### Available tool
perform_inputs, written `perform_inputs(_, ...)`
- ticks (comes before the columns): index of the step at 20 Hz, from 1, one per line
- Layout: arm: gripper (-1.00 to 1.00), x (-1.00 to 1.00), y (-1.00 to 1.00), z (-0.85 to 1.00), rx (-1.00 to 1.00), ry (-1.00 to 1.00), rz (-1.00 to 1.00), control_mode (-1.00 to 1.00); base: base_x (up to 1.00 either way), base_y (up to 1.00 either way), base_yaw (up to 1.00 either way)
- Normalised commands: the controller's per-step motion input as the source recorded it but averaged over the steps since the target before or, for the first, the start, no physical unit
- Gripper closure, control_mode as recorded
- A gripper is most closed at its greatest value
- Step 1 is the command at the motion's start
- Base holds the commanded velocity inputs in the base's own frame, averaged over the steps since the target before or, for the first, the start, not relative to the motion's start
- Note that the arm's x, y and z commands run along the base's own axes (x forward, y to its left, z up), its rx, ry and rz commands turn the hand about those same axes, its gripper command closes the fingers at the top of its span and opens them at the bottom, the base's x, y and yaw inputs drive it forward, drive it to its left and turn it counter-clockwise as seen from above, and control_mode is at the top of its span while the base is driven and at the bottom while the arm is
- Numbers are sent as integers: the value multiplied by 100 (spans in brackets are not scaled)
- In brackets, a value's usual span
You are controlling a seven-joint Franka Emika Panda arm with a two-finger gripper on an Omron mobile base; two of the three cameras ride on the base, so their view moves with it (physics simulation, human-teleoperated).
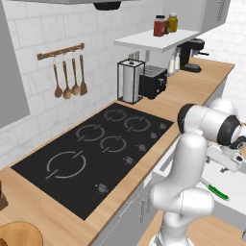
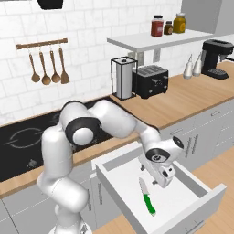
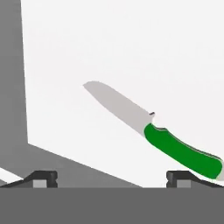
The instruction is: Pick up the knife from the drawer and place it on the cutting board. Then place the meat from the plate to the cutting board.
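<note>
A: State of the gripper?

B: Jaws spread wide, nothing between them. It hangs inside the pulled-out drawer.

A: Position of the knife?

B: Flat on the drawer floor, just ahead of the fingertips, untouched. In the hand view its green handle lies nearest the right fingertip, blade angled away.
</note>
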Motion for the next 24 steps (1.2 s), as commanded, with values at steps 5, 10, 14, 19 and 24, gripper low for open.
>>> perform_inputs(5, -100, -57, 5, 44, -20, 0, 23, -100, 0, 0, 0)
perform_inputs(10, -100, -27, 0, 11, -7, 7, 52, -100, 0, 0, 0)
perform_inputs(14, -100, -3, -7, -19, -7, -1, 64, -100, 0, 0, 0)
perform_inputs(19, -100, 0, -17, -30, -1, 0, 39, -100, 0, 0, 0)
perform_inputs(24, -100, 1, -1, -33, 0, 0, 2, -100, 0, 0, 0)
